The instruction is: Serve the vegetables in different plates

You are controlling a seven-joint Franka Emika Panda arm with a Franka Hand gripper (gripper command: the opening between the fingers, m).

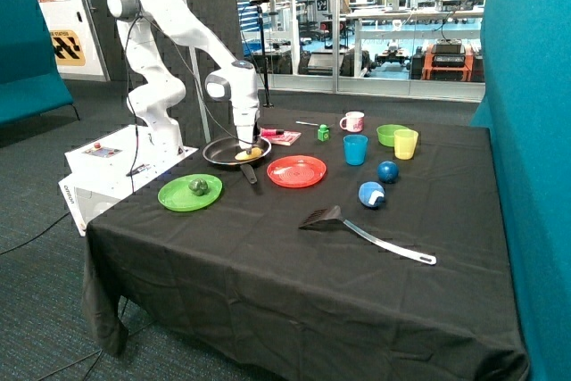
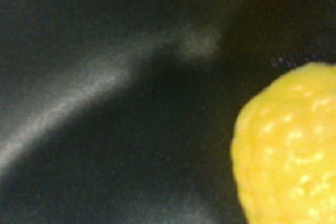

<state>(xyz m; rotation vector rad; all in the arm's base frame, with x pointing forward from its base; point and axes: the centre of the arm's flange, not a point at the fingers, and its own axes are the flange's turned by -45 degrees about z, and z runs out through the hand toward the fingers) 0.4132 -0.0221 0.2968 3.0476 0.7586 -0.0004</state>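
Observation:
The dark green roundish vegetable [image 1: 197, 186] lies on the bright green plate [image 1: 178, 198] near the table's corner by the robot base. The red-orange plate [image 1: 296, 171] is bare. The pale yellow oblong vegetable [image 1: 249, 154] lies in the black frying pan [image 1: 223, 151], between the two plates and further back. My gripper [image 1: 248, 142] is lowered into the pan, right over the yellow vegetable. In the wrist view the yellow vegetable [image 2: 289, 150] fills one corner, very close, against the dark pan floor [image 2: 105, 145].
A black spatula [image 1: 326, 217] lies in front of the red-orange plate. Two blue balls [image 1: 387, 171] [image 1: 371, 194], a blue cup [image 1: 355, 149], a yellow cup [image 1: 405, 143], a green bowl [image 1: 389, 134], a pink-and-white mug [image 1: 353, 121] and a small green cube [image 1: 323, 132] stand beyond it.

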